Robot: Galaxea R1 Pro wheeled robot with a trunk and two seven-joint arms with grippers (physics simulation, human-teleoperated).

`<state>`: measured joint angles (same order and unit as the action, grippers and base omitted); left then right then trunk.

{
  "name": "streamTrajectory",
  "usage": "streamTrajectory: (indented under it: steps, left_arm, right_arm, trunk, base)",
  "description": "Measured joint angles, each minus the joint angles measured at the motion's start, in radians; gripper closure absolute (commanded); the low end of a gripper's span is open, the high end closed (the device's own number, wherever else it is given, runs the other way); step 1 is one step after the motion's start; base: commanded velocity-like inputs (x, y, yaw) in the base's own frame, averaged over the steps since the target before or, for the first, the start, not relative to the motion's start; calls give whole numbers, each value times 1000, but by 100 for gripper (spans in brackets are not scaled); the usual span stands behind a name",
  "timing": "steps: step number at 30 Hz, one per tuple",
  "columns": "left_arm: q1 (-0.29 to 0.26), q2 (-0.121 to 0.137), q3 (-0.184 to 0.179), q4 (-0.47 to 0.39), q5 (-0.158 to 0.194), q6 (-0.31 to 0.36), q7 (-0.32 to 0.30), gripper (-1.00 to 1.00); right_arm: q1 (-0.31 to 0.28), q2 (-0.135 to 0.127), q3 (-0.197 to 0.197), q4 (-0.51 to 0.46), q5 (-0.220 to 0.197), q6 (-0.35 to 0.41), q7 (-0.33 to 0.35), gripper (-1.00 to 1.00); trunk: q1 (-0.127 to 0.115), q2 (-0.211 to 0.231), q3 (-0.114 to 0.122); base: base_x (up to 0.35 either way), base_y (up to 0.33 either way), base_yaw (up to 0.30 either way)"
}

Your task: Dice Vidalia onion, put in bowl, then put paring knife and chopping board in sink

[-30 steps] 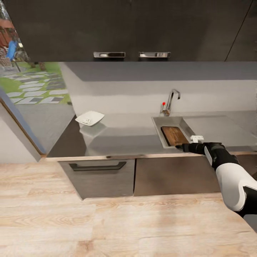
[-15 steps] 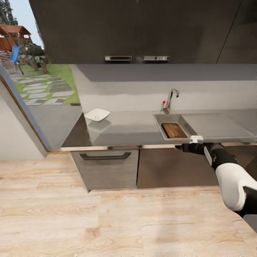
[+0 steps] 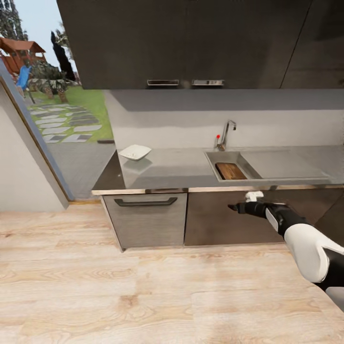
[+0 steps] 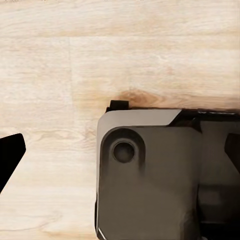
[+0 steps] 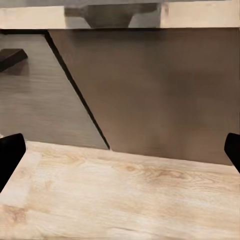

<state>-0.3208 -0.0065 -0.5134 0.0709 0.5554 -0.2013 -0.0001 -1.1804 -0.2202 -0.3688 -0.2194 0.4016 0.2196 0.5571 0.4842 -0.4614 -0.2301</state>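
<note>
sink: had the chopping board lying inside
bowl: sat on the countertop
right gripper: I saw its fingers spread wide, holding nothing

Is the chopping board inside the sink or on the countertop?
Inside. In the head view the chopping board lies within the sink basin, below the countertop level.

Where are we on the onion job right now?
The chopping board already lies in the sink. The white bowl sits on the countertop; its contents and the knife can't be made out. Nothing is in hand: the right gripper is open, below the counter edge.
</note>
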Motion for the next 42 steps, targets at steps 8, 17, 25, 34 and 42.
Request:
streamTrajectory:
  steps: [8,17,25,34,42]
  left_arm:
    - [1,-1,6,-22,-6,-1,3,-100]
    - [0,16,10,-123,-8,-5,40,-100]
    - [1,60,9,-151,-5,-71,77,-100]
    - [1,71,5,-145,-5,-105,79,-100]
    - [1,71,3,-134,-6,-105,78,-100]
  right_arm:
    - [125,16,4,190,-4,-303,-158,-100]
    - [525,124,3,200,1,-643,-354,-100]
    - [814,203,1,202,-1,-883,-527,-100]
    - [862,211,-6,199,-7,-930,-546,-100]
    - [862,217,-8,198,-13,-930,-589,-100]
  trunk:
    - [0,0,3]
    - [0,0,3]
    - [0,0,3]
    - [0,0,3]
    - [0,0,10]
  base:
    - [-10,0,0]
    - [0,0,0]
    - [0,0,0]
    - [0,0,0]
    - [0,0,0]
